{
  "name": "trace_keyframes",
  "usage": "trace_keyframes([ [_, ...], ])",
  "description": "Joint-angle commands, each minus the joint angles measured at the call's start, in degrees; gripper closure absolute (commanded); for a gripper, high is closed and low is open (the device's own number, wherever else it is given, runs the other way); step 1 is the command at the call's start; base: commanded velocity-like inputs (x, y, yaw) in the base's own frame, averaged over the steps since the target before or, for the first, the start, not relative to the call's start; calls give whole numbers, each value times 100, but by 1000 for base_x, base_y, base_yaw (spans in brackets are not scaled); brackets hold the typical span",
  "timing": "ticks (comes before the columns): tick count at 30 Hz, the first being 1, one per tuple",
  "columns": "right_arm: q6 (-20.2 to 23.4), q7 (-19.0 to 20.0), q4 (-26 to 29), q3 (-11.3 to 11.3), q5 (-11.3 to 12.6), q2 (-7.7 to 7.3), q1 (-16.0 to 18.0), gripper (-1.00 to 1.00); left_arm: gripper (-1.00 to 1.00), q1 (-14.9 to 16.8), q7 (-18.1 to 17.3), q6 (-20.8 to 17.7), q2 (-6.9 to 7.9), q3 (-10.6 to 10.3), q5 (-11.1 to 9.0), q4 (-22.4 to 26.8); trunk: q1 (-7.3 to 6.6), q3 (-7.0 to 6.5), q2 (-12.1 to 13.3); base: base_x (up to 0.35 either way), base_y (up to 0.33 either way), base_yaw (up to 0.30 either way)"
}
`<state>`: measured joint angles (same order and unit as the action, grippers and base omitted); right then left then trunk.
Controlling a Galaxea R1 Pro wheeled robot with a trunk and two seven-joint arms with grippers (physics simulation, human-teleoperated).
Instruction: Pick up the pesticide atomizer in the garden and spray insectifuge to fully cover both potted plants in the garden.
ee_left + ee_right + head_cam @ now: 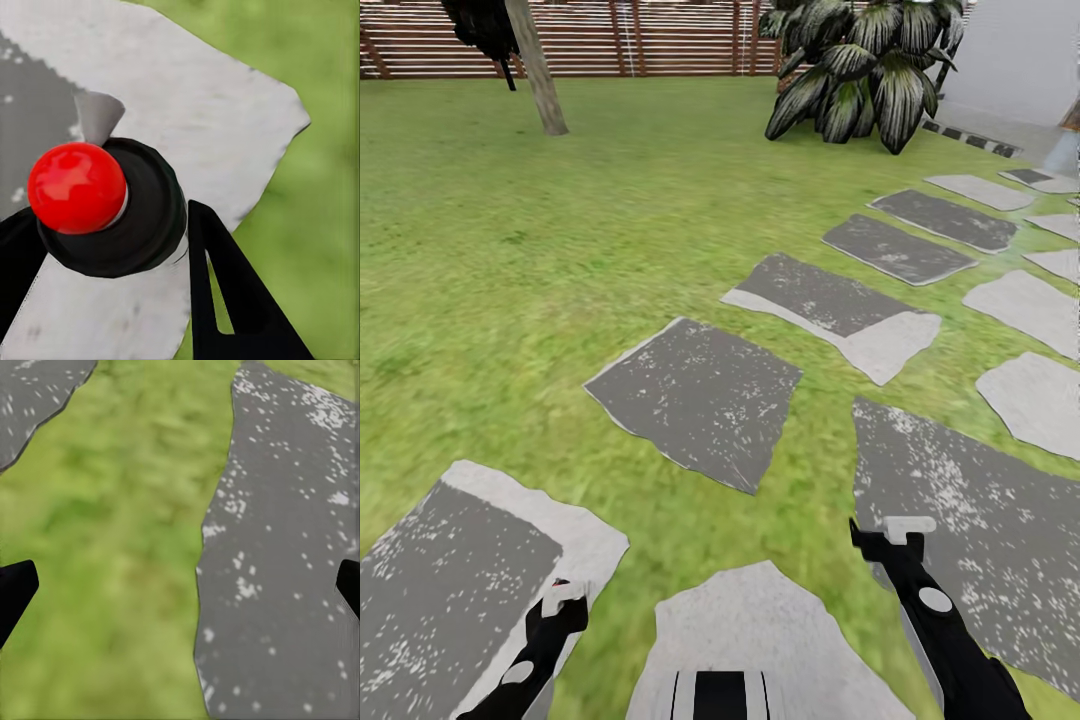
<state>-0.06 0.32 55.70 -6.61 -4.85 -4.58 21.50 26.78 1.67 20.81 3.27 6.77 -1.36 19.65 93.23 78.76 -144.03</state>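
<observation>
I am in the garden, on its lawn [510, 250] crossed by grey stepping stones [700, 395]. My left gripper [563, 600] hangs low over a pale stone and is shut on the pesticide atomizer [112, 210]. From above, the atomizer shows a black round collar, a shiny red knob [75, 187] and a grey spout. My right gripper [890, 535] is open with nothing between its fingers, and hovers over a dark stone's edge [225, 547]. A potted plant is in view at the back right.
A big potted plant with dark striped leaves [870, 70] stands at the far right by a pale wall. A tree trunk [538, 70] rises at the far left. A brown slatted fence [660, 40] closes the back. The stones run diagonally toward the right.
</observation>
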Motion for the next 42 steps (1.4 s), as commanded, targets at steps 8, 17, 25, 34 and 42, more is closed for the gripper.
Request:
trace_keyframes([
  [8, 3, 3, -9, -3, -58, 1, -5, -100, 100, 1, 9, 19, 5, 0, -14, -5, -21, -175, 10, 0, 0, 0],
  [17, 5, 4, -6, 0, -71, -10, -5, -100, 100, 1, 9, 19, 7, 0, -12, -5, -45, -374, 22, 0, 0, 0],
  [25, -2, -1, 42, -8, -59, -9, -5, -100, 100, 3, -18, -28, -6, -15, -6, 6, -65, -551, 32, 0, 0, 0],
  [34, 3, -31, 226, -64, -71, -45, -4, -100, 100, -228, -25, -11, 72, -38, 59, -43, -88, -812, 45, 0, 0, -48],
  [42, -12, -40, 105, -74, -107, -43, -326, -100, 100, -874, 36, 186, 100, -7, 13, -8, -109, -1061, 55, 0, 0, -27],
])
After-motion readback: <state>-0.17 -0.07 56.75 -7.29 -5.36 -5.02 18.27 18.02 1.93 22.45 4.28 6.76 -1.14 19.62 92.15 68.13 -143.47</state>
